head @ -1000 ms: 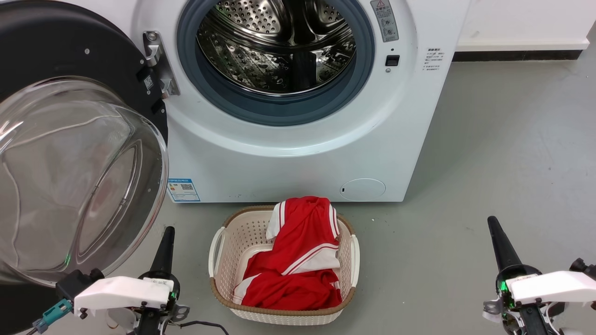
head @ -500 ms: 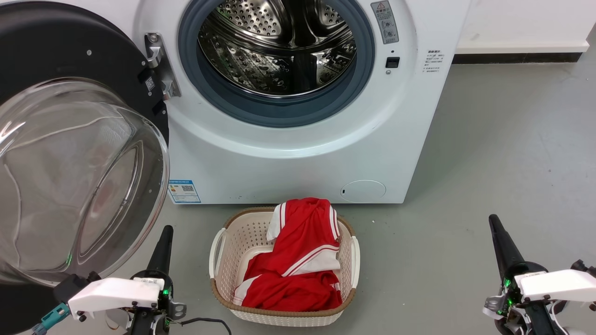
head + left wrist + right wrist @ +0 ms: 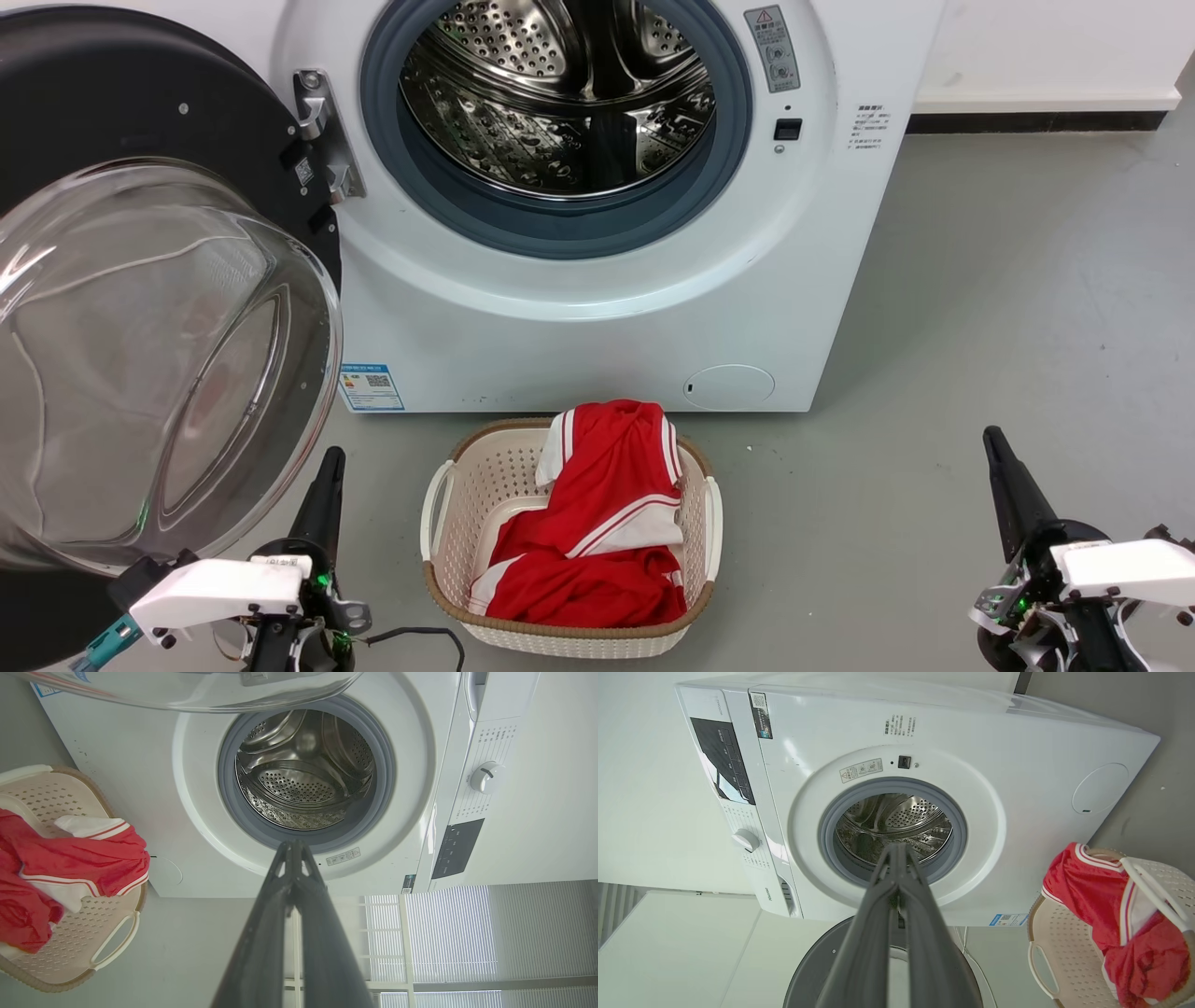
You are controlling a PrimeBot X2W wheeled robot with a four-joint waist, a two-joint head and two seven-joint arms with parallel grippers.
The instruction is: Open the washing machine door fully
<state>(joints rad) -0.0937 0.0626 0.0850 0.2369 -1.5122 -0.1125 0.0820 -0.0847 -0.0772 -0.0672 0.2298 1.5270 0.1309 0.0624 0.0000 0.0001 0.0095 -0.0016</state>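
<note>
The white washing machine (image 3: 579,327) (image 3: 140,788) (image 3: 1017,732) stands ahead with its steel drum (image 3: 560,93) exposed inside the grey rubber ring. Its door (image 3: 112,93), black with a clear glass bowl (image 3: 159,364), hangs swung wide out at the left on its hinge (image 3: 322,131); part of the door (image 3: 822,970) shows low in the right wrist view. My left gripper (image 3: 331,457) (image 3: 293,843) is shut and empty, low beside the bowl's edge without touching it. My right gripper (image 3: 990,437) (image 3: 896,845) is shut and empty at the lower right.
A cream laundry basket (image 3: 448,504) (image 3: 107,933) (image 3: 1059,961) holding red and white clothing (image 3: 597,523) sits on the grey floor just before the machine, between my arms. Bare floor (image 3: 1008,280) stretches to the right. A small round white flap (image 3: 728,385) is low on the machine's front.
The whole head view has shifted slightly downward, so the camera moved. Both grippers sit at about the same place in view, still shut; the door looks unchanged.
</note>
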